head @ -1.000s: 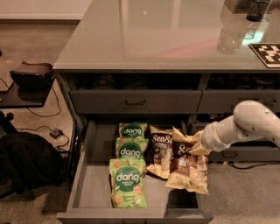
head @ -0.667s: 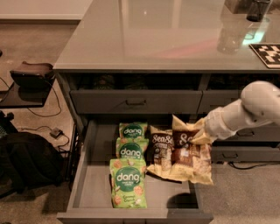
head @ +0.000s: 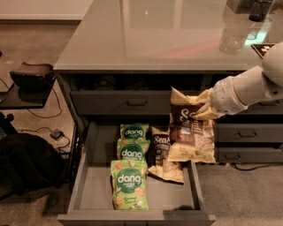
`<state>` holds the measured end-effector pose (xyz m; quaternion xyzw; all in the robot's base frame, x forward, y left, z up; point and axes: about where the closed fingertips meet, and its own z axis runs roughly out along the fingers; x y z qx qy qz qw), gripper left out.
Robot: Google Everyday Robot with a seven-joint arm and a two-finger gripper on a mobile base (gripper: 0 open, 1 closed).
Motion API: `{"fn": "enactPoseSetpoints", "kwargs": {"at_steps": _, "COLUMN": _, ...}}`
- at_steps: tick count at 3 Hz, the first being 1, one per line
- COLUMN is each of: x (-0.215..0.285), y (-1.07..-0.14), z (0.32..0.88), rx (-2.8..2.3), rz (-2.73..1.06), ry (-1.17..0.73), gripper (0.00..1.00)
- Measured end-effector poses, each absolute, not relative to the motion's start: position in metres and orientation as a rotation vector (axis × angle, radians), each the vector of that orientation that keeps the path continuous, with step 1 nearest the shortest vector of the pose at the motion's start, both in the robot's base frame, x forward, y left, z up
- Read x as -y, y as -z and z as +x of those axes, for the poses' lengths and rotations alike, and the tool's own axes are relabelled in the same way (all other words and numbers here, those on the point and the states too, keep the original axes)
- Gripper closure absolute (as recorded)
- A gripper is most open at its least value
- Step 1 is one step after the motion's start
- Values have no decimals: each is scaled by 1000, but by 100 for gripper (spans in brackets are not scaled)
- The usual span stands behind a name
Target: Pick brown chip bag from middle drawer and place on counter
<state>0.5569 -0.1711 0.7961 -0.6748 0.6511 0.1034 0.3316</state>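
Note:
My gripper is shut on the top right corner of a brown chip bag and holds it hanging above the right side of the open middle drawer. The arm reaches in from the right. A second brown chip bag lies in the drawer under and left of the lifted one. The grey-green counter spreads above the drawers.
Three green "dang" bags lie in a row in the drawer's left half. Narrower handled drawers sit at the right. A clear cup and a dark object stand on the counter's far right. A black bag lies on the floor at left.
The gripper has risen with the brown chip bag, lifting it from lying in the drawer to hanging above the drawer's right side.

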Motion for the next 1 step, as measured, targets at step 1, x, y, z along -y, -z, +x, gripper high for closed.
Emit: {"fn": "enactPoseSetpoints", "kwargs": {"at_steps": 1, "x": 171, "y": -796, "z": 557, "rx": -1702, "rz": -1764, "ry": -270, "gripper": 100}}
